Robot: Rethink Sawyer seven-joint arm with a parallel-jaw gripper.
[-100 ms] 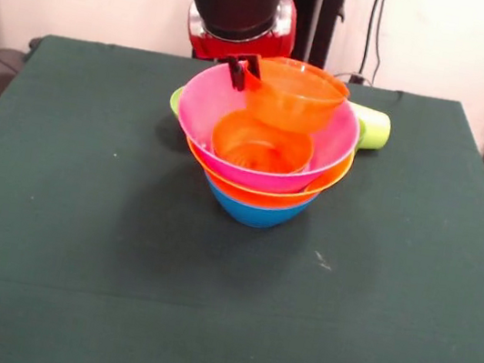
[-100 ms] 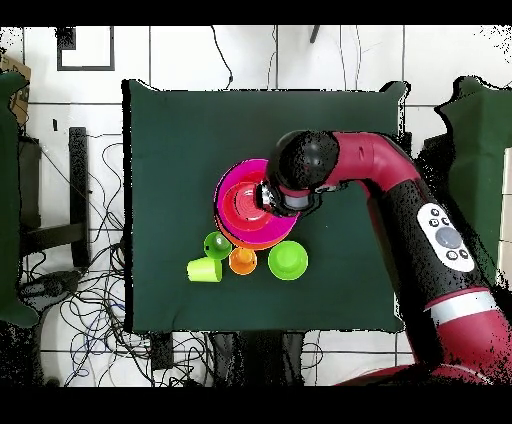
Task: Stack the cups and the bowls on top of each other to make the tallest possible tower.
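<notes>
The tower stands mid-table: a blue bowl (image 1: 256,210) lowest, a yellow-orange bowl (image 1: 263,190) in it, and a large pink bowl (image 1: 206,116) on top. From overhead the tower (image 2: 240,205) is half hidden under the arm. My gripper (image 1: 242,75) is shut on the rim of a small orange bowl (image 1: 297,98), held tilted just above the pink bowl's far side. Another orange round piece (image 1: 261,148) sits in the pink bowl's bottom. A lime-yellow cup (image 1: 372,127) (image 2: 204,269) lies on its side behind the tower. A green cup (image 2: 217,245) and an orange cup (image 2: 242,261) stand near it.
A small green bowl (image 2: 287,260) (image 1: 176,97) sits close behind the tower on the robot's side. The dark green table cloth (image 1: 76,238) spreads wide around the tower. The red arm (image 2: 400,200) reaches in over the table's edge.
</notes>
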